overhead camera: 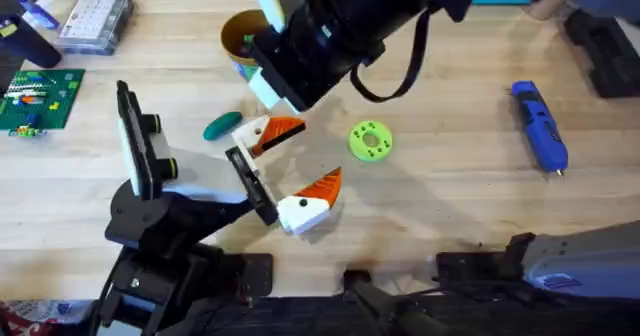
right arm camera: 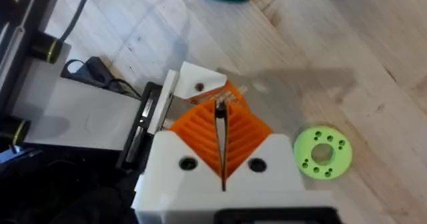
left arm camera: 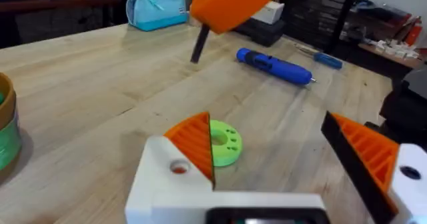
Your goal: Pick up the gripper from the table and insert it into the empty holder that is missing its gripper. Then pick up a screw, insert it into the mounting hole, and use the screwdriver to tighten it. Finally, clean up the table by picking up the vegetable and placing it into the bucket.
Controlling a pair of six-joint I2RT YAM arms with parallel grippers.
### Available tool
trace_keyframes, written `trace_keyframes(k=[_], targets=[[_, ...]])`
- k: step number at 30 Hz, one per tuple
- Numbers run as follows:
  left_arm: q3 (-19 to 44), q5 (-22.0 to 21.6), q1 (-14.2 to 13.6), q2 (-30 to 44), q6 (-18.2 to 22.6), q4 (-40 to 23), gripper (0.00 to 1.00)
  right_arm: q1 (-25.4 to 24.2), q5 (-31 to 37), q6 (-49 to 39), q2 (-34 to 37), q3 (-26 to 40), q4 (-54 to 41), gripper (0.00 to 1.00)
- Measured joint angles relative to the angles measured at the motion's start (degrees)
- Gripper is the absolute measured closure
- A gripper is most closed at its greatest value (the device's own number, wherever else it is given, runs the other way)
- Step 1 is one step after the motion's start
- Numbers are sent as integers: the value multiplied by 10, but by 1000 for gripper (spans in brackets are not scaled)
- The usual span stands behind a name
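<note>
The gripper piece (overhead camera: 272, 133), a white base with an orange wedge, sits against the black holder (overhead camera: 252, 184) at the end of my left arm. Its twin finger (overhead camera: 312, 204) has a bigger white block. My left gripper (left arm camera: 267, 127) stands open with nothing between its fingers. My right gripper (right arm camera: 220, 127) hovers just above the gripper piece (right arm camera: 200, 85), pads shut on a thin dark screw (left arm camera: 199, 44). The teal vegetable (overhead camera: 222, 126) lies left of the piece. The yellow bucket (overhead camera: 243, 34) is half hidden behind my right arm. At the far right lies the blue screwdriver (overhead camera: 540, 126).
A lime-green disc with holes (overhead camera: 370, 141) lies just right of the fingers. A green circuit board (overhead camera: 38, 101) and a clear parts box (overhead camera: 95, 21) sit at the far left. Black gear (overhead camera: 605, 51) occupies the back right corner.
</note>
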Motion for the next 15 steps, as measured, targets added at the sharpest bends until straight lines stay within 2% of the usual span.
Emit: trace_keyframes(k=[15], targets=[[0, 0, 0, 0, 0, 0, 9, 19, -5, -12, 6, 0, 4, 993]])
